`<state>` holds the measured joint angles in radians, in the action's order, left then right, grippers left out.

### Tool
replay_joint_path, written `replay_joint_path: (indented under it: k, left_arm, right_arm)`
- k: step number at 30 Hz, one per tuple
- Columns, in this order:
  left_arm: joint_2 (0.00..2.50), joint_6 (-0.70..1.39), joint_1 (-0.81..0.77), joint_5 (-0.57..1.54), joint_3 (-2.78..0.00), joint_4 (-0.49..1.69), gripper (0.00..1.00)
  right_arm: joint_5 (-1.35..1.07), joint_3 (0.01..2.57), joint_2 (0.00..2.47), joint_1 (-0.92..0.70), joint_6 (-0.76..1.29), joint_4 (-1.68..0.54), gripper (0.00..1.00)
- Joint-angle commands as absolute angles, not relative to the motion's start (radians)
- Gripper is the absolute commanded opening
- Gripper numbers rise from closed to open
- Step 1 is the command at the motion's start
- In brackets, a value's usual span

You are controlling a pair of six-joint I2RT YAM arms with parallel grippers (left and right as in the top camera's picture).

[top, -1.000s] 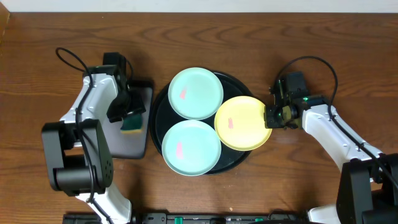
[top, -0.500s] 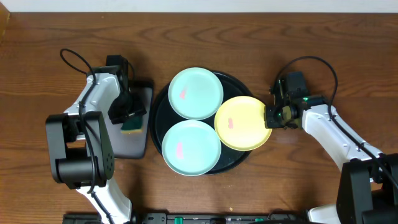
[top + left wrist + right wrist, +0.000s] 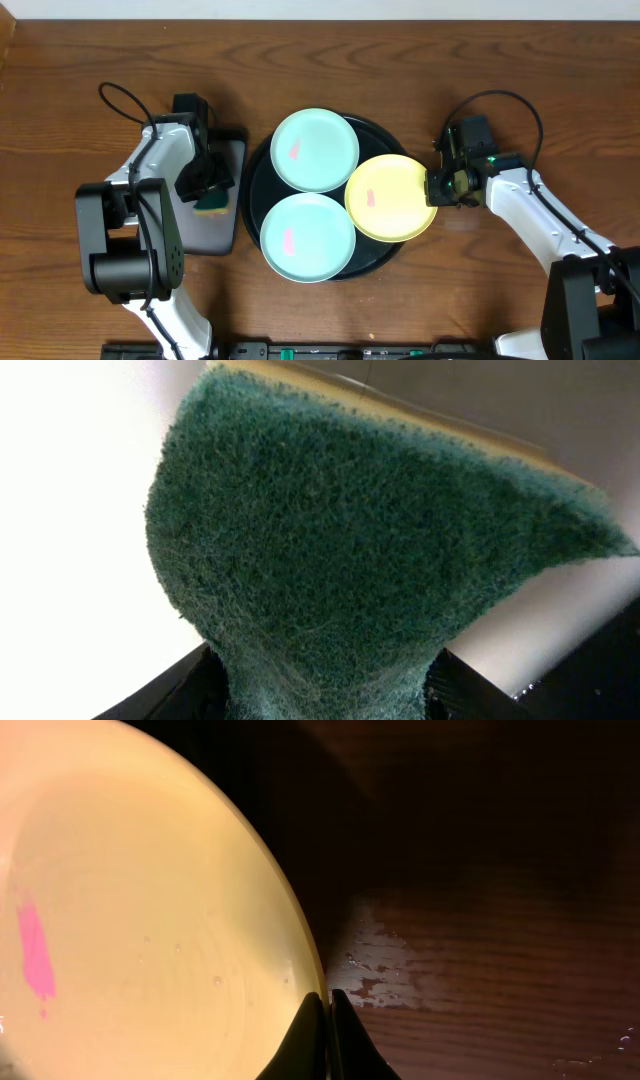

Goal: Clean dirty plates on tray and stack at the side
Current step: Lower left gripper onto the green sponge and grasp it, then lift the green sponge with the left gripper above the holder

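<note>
Closing my left gripper (image 3: 208,188) on the sponge, left of the tray (image 3: 378,128); right gripper (image 3: 325,1005) clamps the yellow plate (image 3: 390,200) by its rim. Next: sponge across, scrub.

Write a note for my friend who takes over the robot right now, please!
Left gripper: closing on the green sponge, at the small rectangular tray.
Right gripper: shut, apparently pinching the yellow plate by its rim.
Plates: the yellow plate, far mint plate and near mint plate lie on the round black tray, each with a pink smear.
Done: sponge reached.
Left: scrub all three, stack them at the side.
</note>
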<state>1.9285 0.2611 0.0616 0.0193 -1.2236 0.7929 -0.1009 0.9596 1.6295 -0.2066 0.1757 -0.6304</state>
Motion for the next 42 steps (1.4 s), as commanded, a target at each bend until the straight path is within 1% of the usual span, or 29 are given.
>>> replay_joint_path:
  k: [1,2,3,8,9,15,23,28,29,30,32,33,36,42]
  left_arm:
    - [1.943,0.265,0.06,-0.005,-1.211,0.791,0.57]
    - [1.943,0.265,0.06,-0.005,-1.211,0.79,0.56]
    - [1.943,0.265,0.06,-0.005,-1.212,0.79,0.52]
    - [1.942,0.264,0.06,-0.005,-1.214,0.791,0.1]
    - [1.938,0.264,0.06,-0.005,-1.216,0.791,0.08]
    - [1.833,0.264,0.06,-0.005,-1.235,0.807,0.08]
    - [1.516,0.259,0.06,-0.02,-1.234,0.852,0.07]
    - [1.376,0.256,0.06,-0.02,-1.234,0.912,0.07]
    - [1.363,0.256,0.06,-0.02,-1.234,0.921,0.07]
    - [1.351,0.255,0.06,-0.02,-1.232,0.929,0.08]
    - [1.343,0.234,0.06,-0.02,-1.225,0.935,0.08]
    - [1.344,0.229,0.06,-0.02,-1.219,0.934,0.07]
    - [1.353,0.23,0.06,-0.02,-1.188,0.916,0.07]
    - [1.374,0.23,0.06,-0.02,-1.173,0.884,0.07]
  right_arm:
    - [-0.11,0.952,1.637,-0.224,0.179,-0.628,0.01]
    - [-0.11,0.952,1.637,-0.224,0.179,-0.628,0.01]
    - [-0.11,0.952,1.637,-0.224,0.179,-0.628,0.01]
    - [-0.11,0.952,1.637,-0.224,0.179,-0.628,0.01]
    - [-0.11,0.952,1.637,-0.224,0.179,-0.628,0.01]
    - [-0.11,0.952,1.637,-0.224,0.179,-0.628,0.01]
    - [-0.11,0.952,1.637,-0.224,0.179,-0.628,0.02]
    - [-0.11,0.952,1.637,-0.224,0.179,-0.628,0.02]
    - [-0.11,0.952,1.637,-0.224,0.179,-0.628,0.04]
    - [-0.11,0.952,1.637,-0.224,0.179,-0.628,0.09]
    - [-0.11,0.952,1.637,-0.224,0.179,-0.628,0.23]
    - [-0.11,0.952,1.637,-0.224,0.179,-0.628,0.27]
    - [-0.11,0.952,1.637,-0.224,0.179,-0.627,0.32]
    - [-0.11,0.952,1.637,-0.224,0.179,-0.623,0.33]
